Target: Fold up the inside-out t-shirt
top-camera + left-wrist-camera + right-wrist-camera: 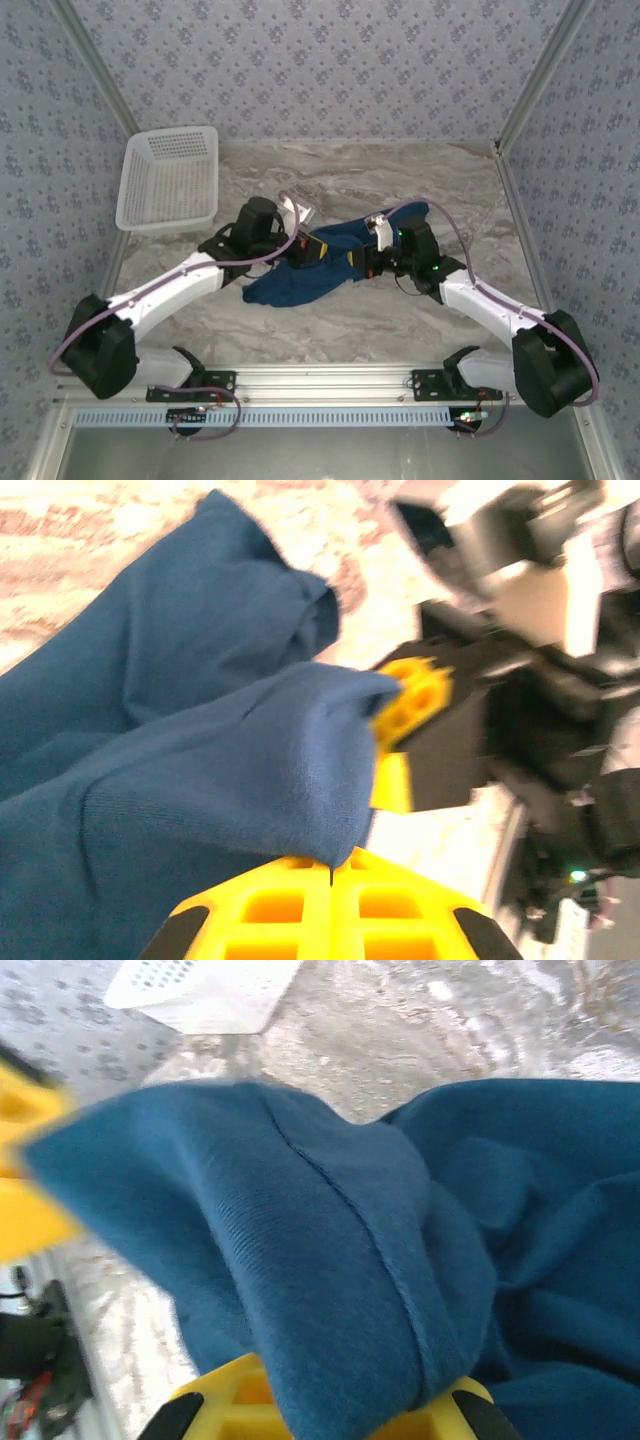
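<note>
The t-shirt is plain deep navy — the table under it grey-brown marble (white veins throughout). At its far left corner, a white lattice basket. Walls wear pale blue-grey floral print; left arm white, black-jointed.

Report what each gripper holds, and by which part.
Both hold the t-shirt: the left gripper pinches a bunched fold, the right gripper a fold crossed by a seam. Whether sleeve or hem cannot be told.

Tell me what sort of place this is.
Probably a robot lab cell, not a home: a marble-look tabletop boxed in by aluminium frame rails and patterned wall panels.
</note>
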Robot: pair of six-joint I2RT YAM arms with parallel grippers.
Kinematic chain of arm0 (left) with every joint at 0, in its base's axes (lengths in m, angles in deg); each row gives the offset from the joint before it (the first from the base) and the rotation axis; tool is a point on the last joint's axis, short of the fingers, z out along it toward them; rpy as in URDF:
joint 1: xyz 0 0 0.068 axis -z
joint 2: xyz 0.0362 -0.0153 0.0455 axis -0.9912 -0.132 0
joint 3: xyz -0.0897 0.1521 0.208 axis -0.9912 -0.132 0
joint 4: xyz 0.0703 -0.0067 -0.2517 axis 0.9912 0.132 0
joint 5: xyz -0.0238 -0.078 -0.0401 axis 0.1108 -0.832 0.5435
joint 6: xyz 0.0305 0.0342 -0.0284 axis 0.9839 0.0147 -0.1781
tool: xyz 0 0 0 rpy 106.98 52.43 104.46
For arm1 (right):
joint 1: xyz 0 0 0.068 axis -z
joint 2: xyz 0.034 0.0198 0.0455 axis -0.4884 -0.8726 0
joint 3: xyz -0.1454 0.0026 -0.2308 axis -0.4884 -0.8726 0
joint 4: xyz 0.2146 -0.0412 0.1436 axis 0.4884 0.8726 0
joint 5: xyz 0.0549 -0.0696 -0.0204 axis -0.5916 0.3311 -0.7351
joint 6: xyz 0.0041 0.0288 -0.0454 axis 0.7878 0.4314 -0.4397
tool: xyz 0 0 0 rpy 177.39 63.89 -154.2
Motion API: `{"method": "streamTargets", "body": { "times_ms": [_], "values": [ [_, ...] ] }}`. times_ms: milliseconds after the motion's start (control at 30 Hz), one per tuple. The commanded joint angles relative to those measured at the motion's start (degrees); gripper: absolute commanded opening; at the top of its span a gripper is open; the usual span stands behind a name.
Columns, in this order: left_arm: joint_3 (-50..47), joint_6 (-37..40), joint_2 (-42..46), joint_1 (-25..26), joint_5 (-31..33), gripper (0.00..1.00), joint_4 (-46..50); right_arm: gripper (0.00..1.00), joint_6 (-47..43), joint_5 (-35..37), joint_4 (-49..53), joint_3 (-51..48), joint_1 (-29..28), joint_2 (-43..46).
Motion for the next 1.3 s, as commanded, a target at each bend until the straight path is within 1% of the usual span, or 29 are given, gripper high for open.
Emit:
{"method": "streamTargets", "body": {
  "times_ms": [0,100,167,200,233,333,400,433,500,533,600,667,733,833,867,967,1000,1067,1100,1133,1200,1267],
  "values": [
    [-1.25,-4.66,4.19,-1.46,-6.41,0.00,-0.10,0.00,-2.91,11.43,5.27,2.90,-0.49,1.24],
    [-1.49,-9.38,5.64,-2.21,-8.77,0.00,-1.03,0.04,-1.84,17.72,7.79,5.92,-1.76,0.64],
    [-1.37,-12.80,5.62,-2.43,-10.99,0.00,-2.74,0.12,-1.98,23.56,13.46,9.89,-3.15,-0.99],
    [-1.36,-13.96,5.54,-2.47,-11.30,0.00,-3.42,0.15,-2.28,24.83,15.38,11.40,-3.44,-1.64],
    [-1.45,-14.93,5.51,-2.52,-11.36,0.00,-4.05,0.20,-2.91,26.11,18.39,13.01,-3.70,-2.32],
    [-1.36,-16.52,4.94,-2.96,-10.43,0.00,-4.39,0.31,-6.25,26.25,23.23,14.58,-4.30,-0.98],
    [-1.29,-18.02,4.27,-3.43,-10.05,0.00,-4.85,0.36,-8.23,23.93,25.06,13.69,-4.29,1.94],
    [-1.21,-18.38,3.98,-3.53,-9.81,0.00,-4.73,0.37,-9.86,22.11,25.43,12.97,-4.39,3.73],
    [-1.13,-17.42,3.73,-3.47,-8.99,0.00,-3.19,0.30,-10.36,19.99,25.19,11.11,-4.42,6.66],
    [-0.89,-15.54,3.68,-3.24,-6.43,0.00,-0.78,0.28,-9.30,18.33,24.74,10.28,-4.35,7.23],
    [0.68,-8.64,3.24,-0.57,3.31,0.00,7.24,0.28,-8.21,15.10,24.11,9.10,-4.02,7.12],
    [2.55,-3.07,0.98,4.63,13.70,0.12,12.50,0.30,-6.23,13.67,23.08,7.86,-2.85,6.24],
    [3.60,-1.30,-1.97,8.69,21.73,0.30,13.62,0.30,-4.64,12.48,22.02,6.91,-0.72,6.10],
    [4.11,-0.15,-5.89,13.67,30.79,0.53,12.12,0.30,-2.27,9.12,19.99,5.32,3.76,7.17],
    [4.91,0.62,-7.54,15.44,33.81,0.59,12.13,0.30,-1.41,7.98,19.24,4.70,4.75,7.68],
    [8.15,2.99,-13.03,19.64,41.64,0.70,13.87,0.30,0.01,5.14,17.99,3.33,7.67,8.75],
    [8.98,3.56,-14.86,20.40,43.34,0.71,13.99,0.30,0.17,4.84,17.70,2.98,8.23,9.00],
    [10.93,3.65,-18.72,21.28,47.69,0.71,14.88,0.30,0.58,4.00,17.22,2.20,9.01,9.29],
    [11.50,3.79,-20.06,21.37,49.14,0.68,15.18,0.30,0.69,3.72,17.01,1.98,9.19,9.29],
    [12.15,3.88,-21.16,21.35,50.23,0.61,15.19,0.30,0.84,3.50,16.99,1.75,9.34,9.42],
    [12.73,4.68,-22.06,21.24,50.13,0.44,14.48,0.30,0.68,3.23,17.07,1.52,9.39,9.63],
    [12.88,5.58,-21.33,20.67,45.64,0.25,13.71,0.30,-0.95,3.79,16.97,1.39,9.34,10.27]
  ]
}}
